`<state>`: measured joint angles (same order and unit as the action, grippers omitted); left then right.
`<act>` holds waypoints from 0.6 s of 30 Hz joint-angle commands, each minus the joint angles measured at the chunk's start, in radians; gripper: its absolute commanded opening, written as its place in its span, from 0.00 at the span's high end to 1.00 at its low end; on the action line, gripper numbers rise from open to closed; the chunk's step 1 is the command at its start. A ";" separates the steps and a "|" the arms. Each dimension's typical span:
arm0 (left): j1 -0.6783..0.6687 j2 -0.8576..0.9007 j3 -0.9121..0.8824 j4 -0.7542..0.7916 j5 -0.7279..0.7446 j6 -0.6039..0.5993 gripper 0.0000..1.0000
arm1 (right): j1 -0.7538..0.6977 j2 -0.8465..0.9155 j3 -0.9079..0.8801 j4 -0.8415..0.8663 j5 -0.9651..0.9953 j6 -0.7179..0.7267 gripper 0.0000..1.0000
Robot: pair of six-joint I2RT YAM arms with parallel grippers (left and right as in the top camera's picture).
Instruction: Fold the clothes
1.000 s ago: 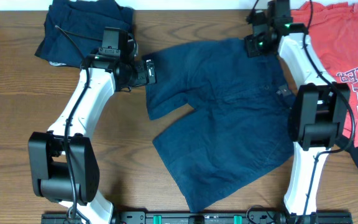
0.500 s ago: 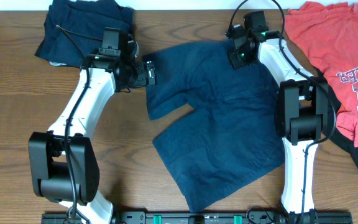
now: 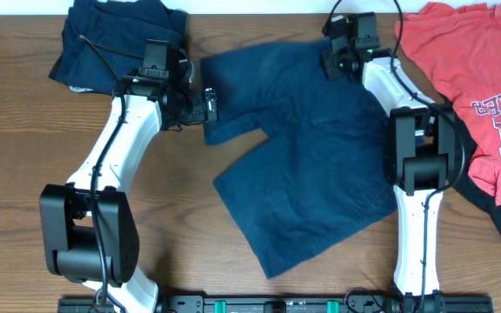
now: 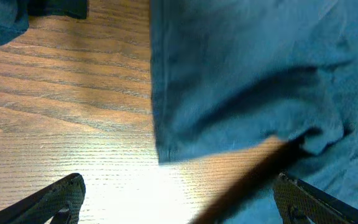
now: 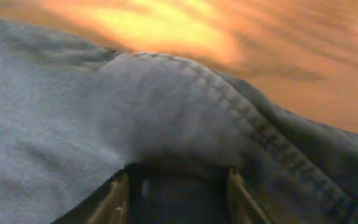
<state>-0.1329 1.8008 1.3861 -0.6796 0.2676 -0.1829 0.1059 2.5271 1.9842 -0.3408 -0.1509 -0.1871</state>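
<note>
Shorts (image 3: 307,165) on table (image 3: 24,130); left gripper (image 4: 179,190) wide, right gripper (image 5: 176,186) unclear, fabric between fingers (image 5: 118,196).

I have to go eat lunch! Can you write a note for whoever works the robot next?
Left pincer: open, holding nothing, beside a leg hem of the dark navy cloth shorts.
Right pincer: at the shorts' far edge, cloth between its fingers; grip unclear.
Shorts lie spread in the middle, unfolded. Bunched navy pile far left; coral-red lettered T-shirt over a black garment, right.
Done: nothing clearly folded. To do: fold shorts, T-shirt, black garment.
</note>
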 commanded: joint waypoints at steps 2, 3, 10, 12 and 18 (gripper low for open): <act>0.002 0.009 -0.009 -0.010 0.013 0.002 0.02 | -0.073 0.108 -0.027 -0.025 0.064 0.043 0.44; 0.002 0.009 -0.009 -0.010 0.013 0.002 0.02 | -0.082 0.102 -0.019 -0.036 0.063 0.058 0.40; 0.002 0.009 -0.009 -0.013 0.013 0.003 0.02 | -0.101 0.053 0.240 -0.301 0.056 0.059 0.22; 0.003 0.009 -0.009 -0.016 0.012 0.003 0.02 | -0.101 0.041 0.359 -0.407 0.056 0.059 0.14; 0.003 0.004 -0.005 -0.031 0.012 0.053 0.02 | -0.101 -0.004 0.698 -0.729 0.012 0.059 0.01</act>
<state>-0.1329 1.8008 1.3857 -0.6994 0.2783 -0.1738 0.0021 2.5805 2.5443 -0.9981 -0.1081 -0.1349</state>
